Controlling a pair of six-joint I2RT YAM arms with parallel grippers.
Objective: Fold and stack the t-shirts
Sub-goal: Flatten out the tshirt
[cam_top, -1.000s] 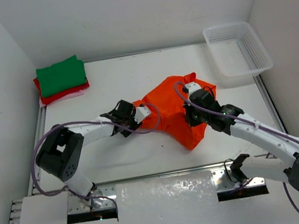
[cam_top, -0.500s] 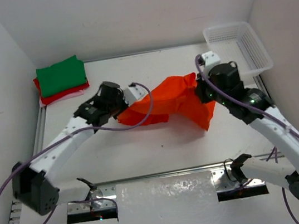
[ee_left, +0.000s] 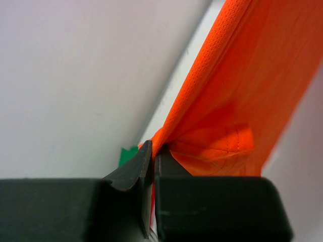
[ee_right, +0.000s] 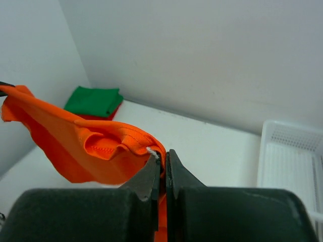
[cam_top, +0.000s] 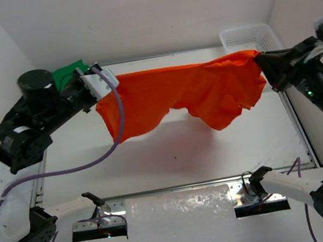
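Left gripper (ee_left: 153,151): jaws pinched tight on an edge of the orange t-shirt (cam_top: 188,95). Right gripper (ee_right: 162,159): likewise clamped, on a bunched hem.

Top view only: shirt strung between both arms, raised over the table (cam_top: 173,156), middle sagging.

Right wrist view only: folded green t-shirt (ee_right: 96,100) lying on a red t-shirt (ee_right: 101,116) in the far left corner. From above, the left arm covers most of that pile and the red is hidden.

White basket (cam_top: 246,35) at far right, partly behind the right arm. Cannot tell whether the lowest cloth touches the table.
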